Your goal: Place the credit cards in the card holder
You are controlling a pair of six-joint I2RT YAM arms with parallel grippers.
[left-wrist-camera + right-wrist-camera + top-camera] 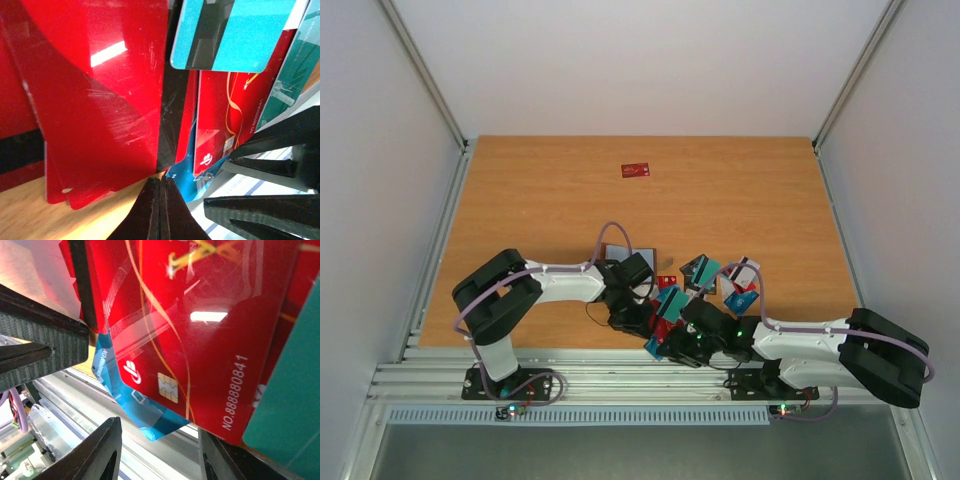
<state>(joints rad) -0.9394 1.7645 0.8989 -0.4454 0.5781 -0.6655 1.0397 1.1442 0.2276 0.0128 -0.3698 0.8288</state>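
At the near edge of the table, centre: the credit cards in an overlapping heap of red, teal, blue and white, crowded between the two wrists. Nearest part of the heap overhanging the table's front lip, above the aluminium rails. In the right wrist view, a blue card with one corner out over those rails, lying under a red chip card.

Just behind the left wrist: the card holder, a pale grey-blue rectangle with a thin brown edge, largely hidden by the arm, flat on the wood. Touching the heap's left side or only beside it: cannot tell.

Of the left gripper: fingers pressed together, meeting in a single seam with no gap visible, low over the wood at the lower edges of two red cards.

Of the right gripper: jaws spread, with the blue card's corner reaching into the gap, apparently clear of both fingers; nothing pinched.

Both tools near each other at the front lip, with little room between them.

Toward the back edge: a lone red card, well apart from the heap, open wood on every side of it.

Left and right of the heap: bare wood out to the side frames of the white enclosure.
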